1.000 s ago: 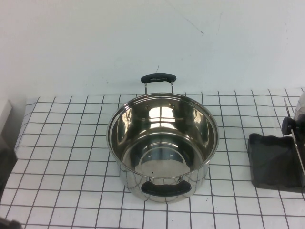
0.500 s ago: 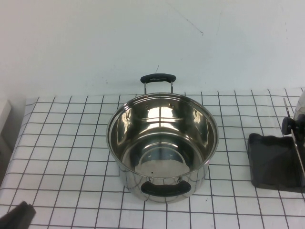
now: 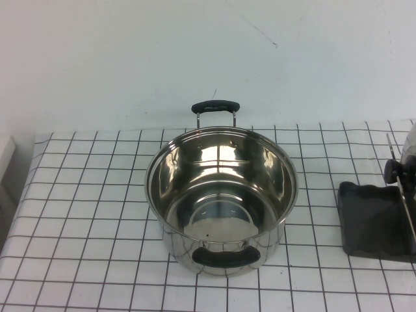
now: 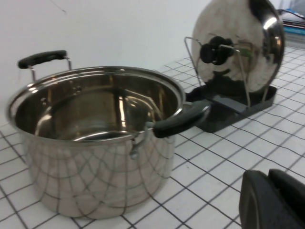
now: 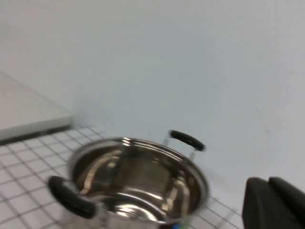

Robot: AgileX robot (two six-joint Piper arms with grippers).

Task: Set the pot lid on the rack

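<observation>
The pot lid (image 4: 238, 43), shiny steel with a black knob (image 4: 213, 50), stands on edge in the rack (image 4: 224, 107), leaning against its wire rods. In the high view only the lid's edge (image 3: 410, 146) and knob (image 3: 392, 171) show at the right border, above the dark grey rack (image 3: 374, 221). My left gripper (image 4: 268, 177) is shut and empty, low over the table in front of the pot. My right gripper (image 5: 268, 183) is shut and empty, raised beside the pot. Neither gripper shows in the high view.
A deep steel pot (image 3: 221, 188) with two black handles stands open in the middle of the checked cloth; it also shows in the left wrist view (image 4: 95, 138) and the right wrist view (image 5: 138, 181). A white wall lies behind the table.
The dark tip of my left gripper, seen at the high view's bottom left corner half a second ago, has gone out of that view. Pot, lid and rack have not moved.
</observation>
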